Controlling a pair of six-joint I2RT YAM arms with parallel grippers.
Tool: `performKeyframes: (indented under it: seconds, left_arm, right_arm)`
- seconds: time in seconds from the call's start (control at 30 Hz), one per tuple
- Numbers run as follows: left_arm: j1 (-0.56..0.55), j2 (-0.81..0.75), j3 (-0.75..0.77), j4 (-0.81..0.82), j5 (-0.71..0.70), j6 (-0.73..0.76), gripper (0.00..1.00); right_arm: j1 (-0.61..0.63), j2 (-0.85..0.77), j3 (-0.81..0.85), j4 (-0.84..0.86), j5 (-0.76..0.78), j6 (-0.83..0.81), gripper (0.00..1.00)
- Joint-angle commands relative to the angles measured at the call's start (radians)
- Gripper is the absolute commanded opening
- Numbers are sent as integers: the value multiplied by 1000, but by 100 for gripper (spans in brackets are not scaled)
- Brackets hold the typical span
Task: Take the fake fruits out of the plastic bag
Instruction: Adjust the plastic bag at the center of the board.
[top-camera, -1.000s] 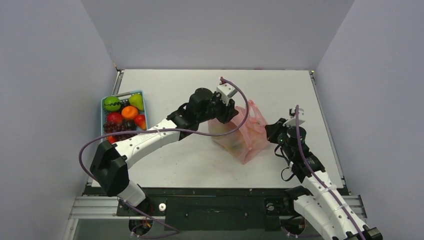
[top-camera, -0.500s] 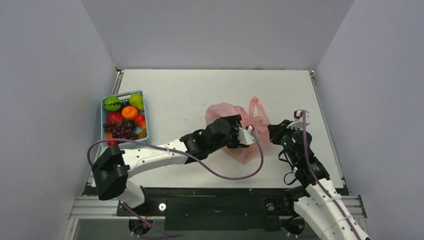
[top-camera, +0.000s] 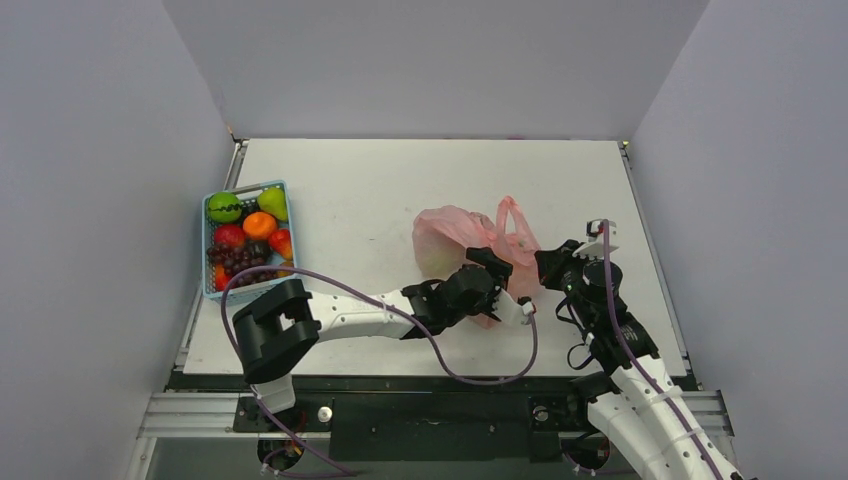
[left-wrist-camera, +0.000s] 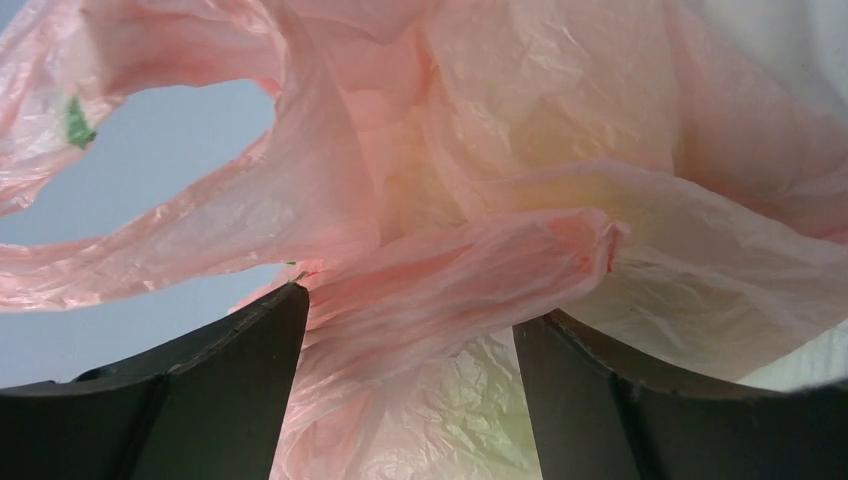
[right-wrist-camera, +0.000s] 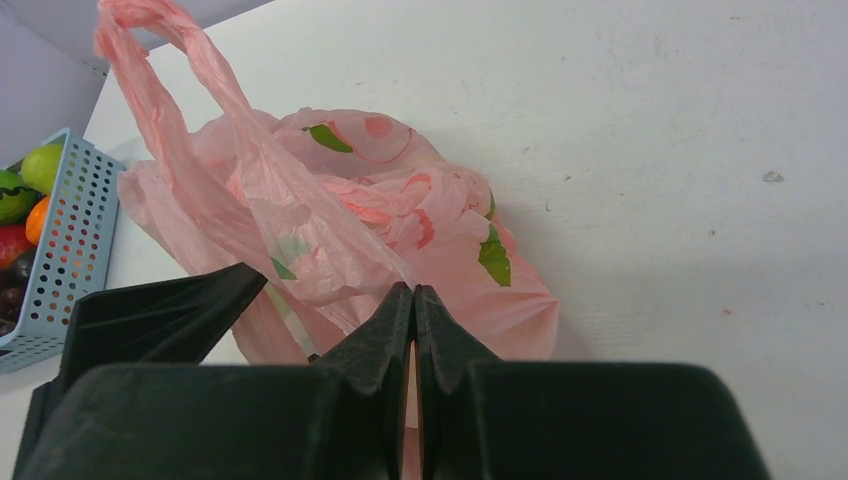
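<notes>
While right end effector (right-wrist-camera: 413, 292) pinches plastic bag (right-wrist-camera: 400, 215), left end effector (left-wrist-camera: 410, 308) has opened.

A pink plastic bag (top-camera: 450, 232) lies right of centre on the white table (top-camera: 350, 180), its handle loop (top-camera: 512, 215) standing up. The left gripper (top-camera: 494, 264) noses into its near side, and the right gripper (top-camera: 546, 266) meets its right edge. At the table's left edge sits a blue basket (top-camera: 209, 290) of fruit (top-camera: 245, 235).

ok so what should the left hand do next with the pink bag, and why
Probably close the left hand on the fold of thin crinkly translucent pink plastic bag lying between its open fingers. The right hand looks shut on the bag's edge, so a second grip should let the two pull the mouth apart.
</notes>
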Motion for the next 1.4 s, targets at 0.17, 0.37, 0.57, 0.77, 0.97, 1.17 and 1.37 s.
performKeyframes:
  seconds: [0.17, 0.37, 0.57, 0.77, 0.97, 1.17, 1.37]
  left_arm:
    - [0, 52, 117, 111, -84, 37, 53]
    - [51, -3, 242, -47, 51, -321, 8]
    - [187, -103, 283, -124, 266, -820, 0]
    - [504, -168, 200, -18, 520, -1595, 0]
    - [741, -77, 59, 283, 727, -2202, 0]
    - [834, 123, 102, 458, 799, -2485, 0]
    - [874, 250, 90, 666, 794, -2666, 0]
  right_arm:
    - [-8, -7, 20, 22, -16, 2, 0]
    - [-7, -4, 21, 23, -16, 8, 0]
    - [-7, 11, 6, 40, -21, 26, 0]
    - [-8, 53, 14, 59, -54, 41, 0]
    - [0, 63, 20, 64, -152, -12, 0]
    - [127, 10, -5, 35, -148, -24, 0]
    - [235, -86, -57, -173, 76, 193, 0]
